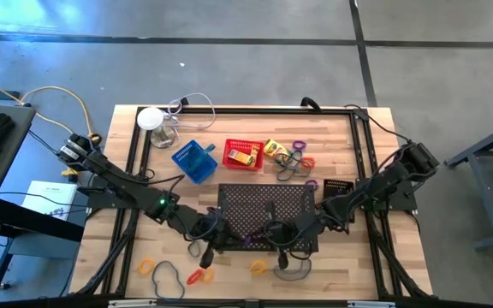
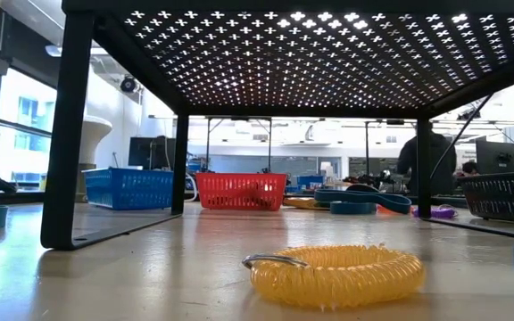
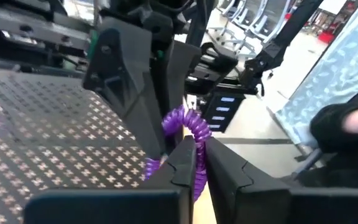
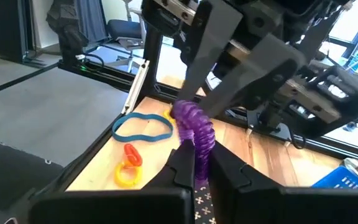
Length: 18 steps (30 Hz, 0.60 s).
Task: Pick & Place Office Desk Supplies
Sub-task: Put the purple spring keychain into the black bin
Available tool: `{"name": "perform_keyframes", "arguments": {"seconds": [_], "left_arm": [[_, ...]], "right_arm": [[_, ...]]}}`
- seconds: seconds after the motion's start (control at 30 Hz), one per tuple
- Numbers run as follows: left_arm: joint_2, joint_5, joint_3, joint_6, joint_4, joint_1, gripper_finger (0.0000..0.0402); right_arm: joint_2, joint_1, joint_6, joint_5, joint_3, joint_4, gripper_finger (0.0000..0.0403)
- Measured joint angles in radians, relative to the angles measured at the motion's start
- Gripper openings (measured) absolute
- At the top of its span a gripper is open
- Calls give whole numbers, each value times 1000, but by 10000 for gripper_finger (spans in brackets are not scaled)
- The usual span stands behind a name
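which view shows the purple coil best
Right wrist view: the purple coil sits close up, pinched between both grippers. Left wrist view shows it too, partly hidden by fingers. High view gives only a purple speck at the tray's edge; low view misses it.

The high view looks straight down on the whole surface (image 1: 358, 257) and both arms. The low view sits at surface height under the perforated tray (image 2: 310, 53), facing the room. Each wrist view looks close past its own gripper at the other; both share the purple coil (image 3: 188, 124) pinched between them, above the tray
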Motion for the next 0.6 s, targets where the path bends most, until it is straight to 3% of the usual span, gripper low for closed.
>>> {"name": "perform_keyframes", "arguments": {"seconds": [0.27, 0.43, 0.6], "left_arm": [[40, -36, 0, 97, 0, -13, 112], [40, -37, 0, 97, 6, -18, 141], [40, -36, 0, 97, 5, -35, 145]], "right_arm": [[-3, 55, 9, 5, 0, -186, 6], [-58, 153, 27, 240, -1, -314, 5], [-156, 264, 226, 463, 0, -539, 5]]}}
